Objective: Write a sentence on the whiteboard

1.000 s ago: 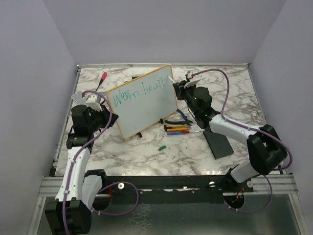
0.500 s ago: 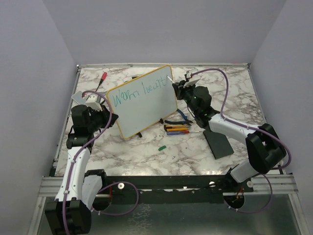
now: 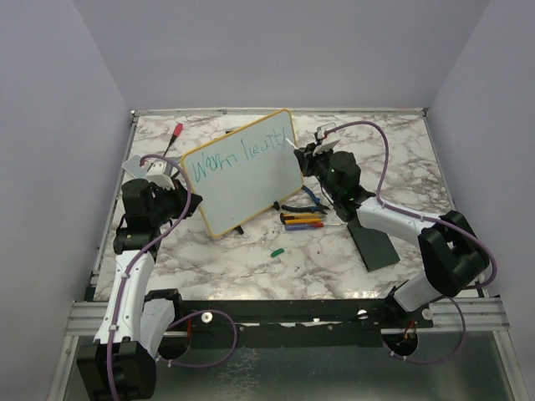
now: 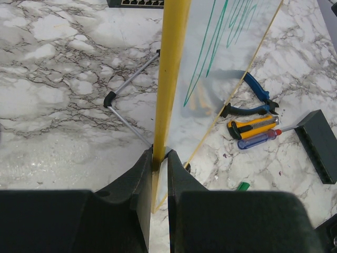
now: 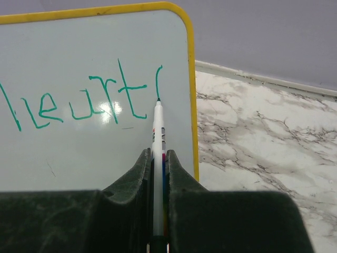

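Whiteboard [image 3: 242, 175], yellow-framed: propped on a wire stand [image 4: 126, 100] on the marble table [image 3: 209, 267], left of centre and toward the far edge.

Sentence [image 5: 84, 103], teal-green marker: runs along the top of the board. It reads "Warm heart", followed by one curved stroke just inside the right frame.

Left fingers [image 4: 139, 179]: narrow, clamped on the board's yellow frame along its left edge, about midway up.

Right fingers [image 5: 134, 176]: closed on a white marker [image 5: 158, 158] that lies nearly level between them. The marker's tip touches the board at the lower end of the curved stroke.

Loose items on the table, right of the board's foot:
- Blue-handled pliers [image 4: 253, 100], nearest the board.
- Yellow utility knife [image 4: 253, 126], beside the pliers.
- Blue-handled screwdriver [image 4: 255, 139], just beside the knife.
- Flat black pad [image 3: 374, 242], toward the right edge, under the right arm.
- Small green cap [image 3: 277, 250], apart from the rest, nearer the near edge.

Red-handled screwdriver [image 3: 176, 131]: lies alone near the far left corner, close to the board.
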Tool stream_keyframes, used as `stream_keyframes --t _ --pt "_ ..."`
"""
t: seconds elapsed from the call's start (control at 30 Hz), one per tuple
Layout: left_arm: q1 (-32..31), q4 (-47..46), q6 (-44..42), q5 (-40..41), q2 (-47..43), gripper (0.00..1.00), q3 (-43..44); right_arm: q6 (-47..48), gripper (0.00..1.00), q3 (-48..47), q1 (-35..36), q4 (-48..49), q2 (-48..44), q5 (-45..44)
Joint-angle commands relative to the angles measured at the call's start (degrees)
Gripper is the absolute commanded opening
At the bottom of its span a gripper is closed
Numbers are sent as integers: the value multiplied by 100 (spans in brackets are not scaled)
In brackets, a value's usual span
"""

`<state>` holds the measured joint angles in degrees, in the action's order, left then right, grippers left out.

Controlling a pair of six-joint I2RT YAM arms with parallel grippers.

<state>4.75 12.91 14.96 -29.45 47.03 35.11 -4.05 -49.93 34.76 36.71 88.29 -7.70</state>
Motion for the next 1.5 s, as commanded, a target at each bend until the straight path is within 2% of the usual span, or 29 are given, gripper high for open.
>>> stream_keyframes --t 0.0,0.37,0.83,1.1,1.37,1.47 --pt "32 -105 -17 185 -48 0 -4 -111 1 27 -17 -167 -23 -259" --pt "34 -104 -15 186 -63 0 -4 -199 1 -36 -20 -370 54 -496" --pt "34 -105 -9 178 -62 0 -5 -114 1 189 16 -351 -29 83" --pt "34 -109 -11 189 -53 0 -4 -25 1 233 161 -408 20 -39" --pt "39 -87 14 261 -55 0 3 -60 1 757 183 -39 -712 -339" --pt "29 -87 1 249 -55 0 4 -52 1 872 197 -13 -914 -96"
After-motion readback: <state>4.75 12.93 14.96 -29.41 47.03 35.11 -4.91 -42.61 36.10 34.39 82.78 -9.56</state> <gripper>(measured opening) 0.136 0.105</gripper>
